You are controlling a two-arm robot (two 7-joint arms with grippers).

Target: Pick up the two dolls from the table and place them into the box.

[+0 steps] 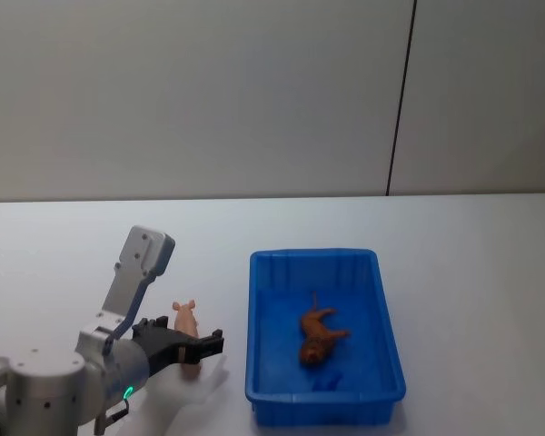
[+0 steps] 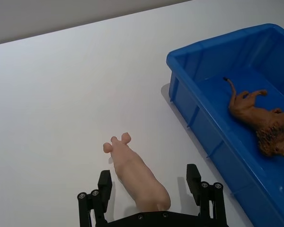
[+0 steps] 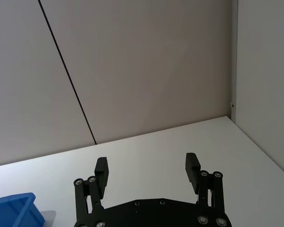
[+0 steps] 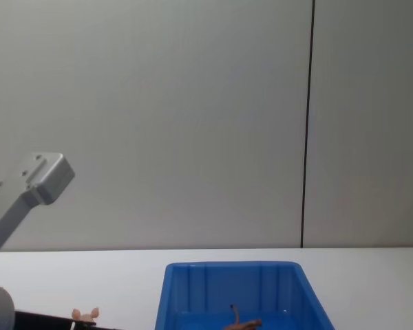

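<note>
The pale pink doll (image 2: 135, 176) (image 1: 187, 320) lies on the white table (image 1: 64, 263) left of the blue box (image 1: 386, 318) (image 2: 199, 116). My left gripper (image 2: 149, 182) (image 1: 193, 349) is open, its fingers on either side of the pink doll's rear half, not closed on it. The brown-orange doll (image 1: 318, 336) (image 2: 260, 120) lies on its side inside the box, its thin dark tail pointing to the far wall. The chest view shows the pink doll's ears (image 4: 87, 315) and the box (image 4: 193, 289). My right gripper (image 3: 148, 170) is open and empty, raised over the table's right end.
The table reaches a grey wall (image 1: 254, 91) with a dark vertical seam. A corner of the box (image 3: 14, 213) appears in the right wrist view. Bare tabletop lies behind and to the right of the box.
</note>
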